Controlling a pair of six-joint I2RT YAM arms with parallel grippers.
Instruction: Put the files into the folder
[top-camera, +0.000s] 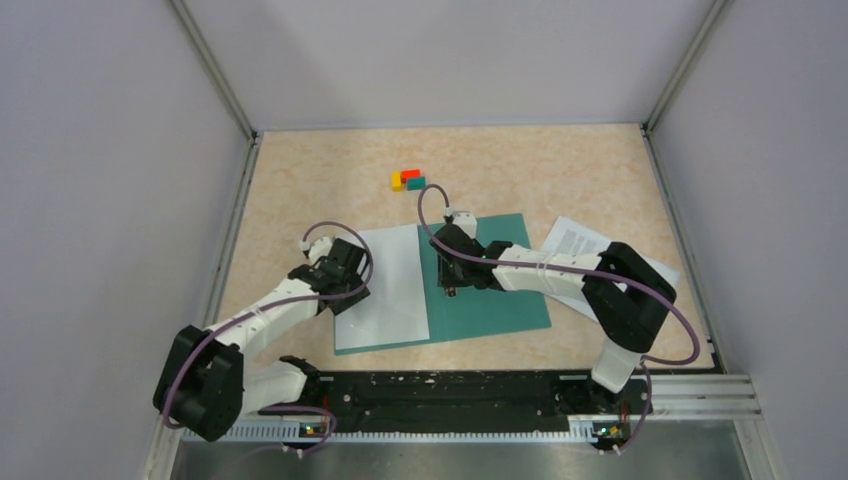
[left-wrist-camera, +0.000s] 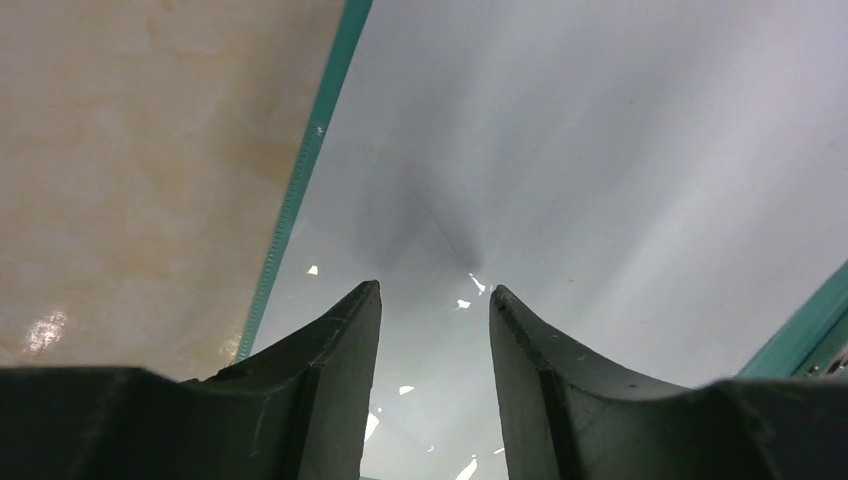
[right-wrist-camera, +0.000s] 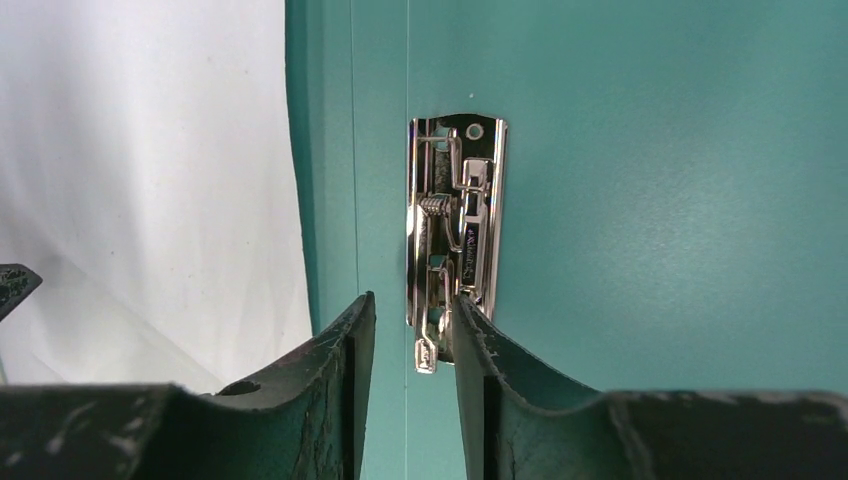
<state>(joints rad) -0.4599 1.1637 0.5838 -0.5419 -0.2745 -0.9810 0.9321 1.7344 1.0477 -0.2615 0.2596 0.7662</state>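
Nearest, along the bench's front edge, a black rail (top-camera: 450, 390) carries the two arm bases. From there the left arm (top-camera: 265, 315) reaches out to the white sheet (top-camera: 385, 285) lying on the left half of the open folder (top-camera: 500, 290). The left fingers (left-wrist-camera: 345, 335) stand apart with nothing between them, tips down at the paper, which shows a faint crease and shadow just ahead of them. I judge they are set there to pin the sheet flat so it cannot slide, though real contact is hard to confirm. The folder's teal edge peeks out along the sheet's left side. The right arm (top-camera: 560, 270) crosses the bare teal right half to the spine, where the right fingers (right-wrist-camera: 345, 350) are parted a little on either side of the lower end of the metal clip (right-wrist-camera: 460, 215). The lever tip sits in the gap with one finger touching the clip's side, not clamped as far as I can see, and probably placed to work the clip so it takes the paper. Further right, partly under that arm, a printed sheet (top-camera: 580, 240) lies on the bench outside the folder, so the task looks part done. Beyond, small yellow, red and teal blocks (top-camera: 408, 180) sit together. The bench (top-camera: 300, 190) is pale mottled beige, closed in by plain grey walls (top-camera: 100, 150) with metal corner posts
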